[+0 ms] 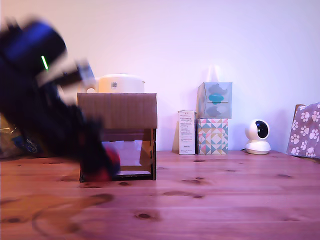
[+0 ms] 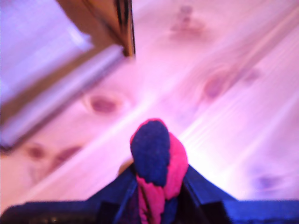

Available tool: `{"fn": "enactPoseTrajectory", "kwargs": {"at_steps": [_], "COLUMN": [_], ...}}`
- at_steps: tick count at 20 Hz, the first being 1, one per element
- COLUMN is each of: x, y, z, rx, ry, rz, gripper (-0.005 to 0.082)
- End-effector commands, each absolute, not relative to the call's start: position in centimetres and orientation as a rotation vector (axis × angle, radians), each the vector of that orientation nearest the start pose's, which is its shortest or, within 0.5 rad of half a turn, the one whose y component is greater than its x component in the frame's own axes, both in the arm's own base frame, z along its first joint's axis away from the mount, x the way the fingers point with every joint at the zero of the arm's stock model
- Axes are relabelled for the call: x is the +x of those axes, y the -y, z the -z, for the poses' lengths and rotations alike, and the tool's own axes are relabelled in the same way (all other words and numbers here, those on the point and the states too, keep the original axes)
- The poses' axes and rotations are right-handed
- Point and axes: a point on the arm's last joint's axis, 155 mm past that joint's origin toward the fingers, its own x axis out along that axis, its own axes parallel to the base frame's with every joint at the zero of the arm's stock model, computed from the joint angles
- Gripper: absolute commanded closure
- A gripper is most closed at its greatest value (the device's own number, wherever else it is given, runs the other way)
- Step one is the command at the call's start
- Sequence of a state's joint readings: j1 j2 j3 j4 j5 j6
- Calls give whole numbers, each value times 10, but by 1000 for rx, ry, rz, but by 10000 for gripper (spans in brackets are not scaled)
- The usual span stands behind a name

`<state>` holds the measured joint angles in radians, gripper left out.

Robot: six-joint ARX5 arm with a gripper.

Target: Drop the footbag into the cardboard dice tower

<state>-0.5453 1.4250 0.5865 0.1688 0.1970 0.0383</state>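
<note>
The claw point(image 2: 156, 198) pinches the footbag point(image 2: 158, 163) low over the tabletop point(image 1: 210, 200), before the cardboard dice tower's point(image 1: 117, 111) cut-out front, its top opening well above.

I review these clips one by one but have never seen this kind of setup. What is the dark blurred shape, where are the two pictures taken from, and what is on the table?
The dark blurred shape at the exterior view's left is a robot arm, smeared because it is moving. That picture comes from a camera standing off the arm, looking across a wooden table. The other picture comes from a camera on the arm's wrist, looking down past its gripper.

The gripper is pinching a small soft red and dark ball, the footbag; in the exterior view it shows only as a red patch low by the arm.

Behind the arm stands a brown cardboard dice tower with an open lower front. Further to the exterior view's right are a narrow white carton, two stacked tissue boxes, a small white camera and a paw-print cloth.
</note>
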Motion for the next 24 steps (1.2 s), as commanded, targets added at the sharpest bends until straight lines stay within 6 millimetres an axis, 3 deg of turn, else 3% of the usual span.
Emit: {"fn": "enactPoseTrajectory", "kwargs": {"at_steps": [1,8,16,18,24], "x": [300,282,331,345,404], "y": [224,210,204,203,212], "z": [-82,-159,-257,-263,-258], "rx": [112,77,17,16,45], "ry": [-669,-497,-58,-27,-149], "rz": [716,713,565,533,483], "gripper": [682,683,682,683,682]}}
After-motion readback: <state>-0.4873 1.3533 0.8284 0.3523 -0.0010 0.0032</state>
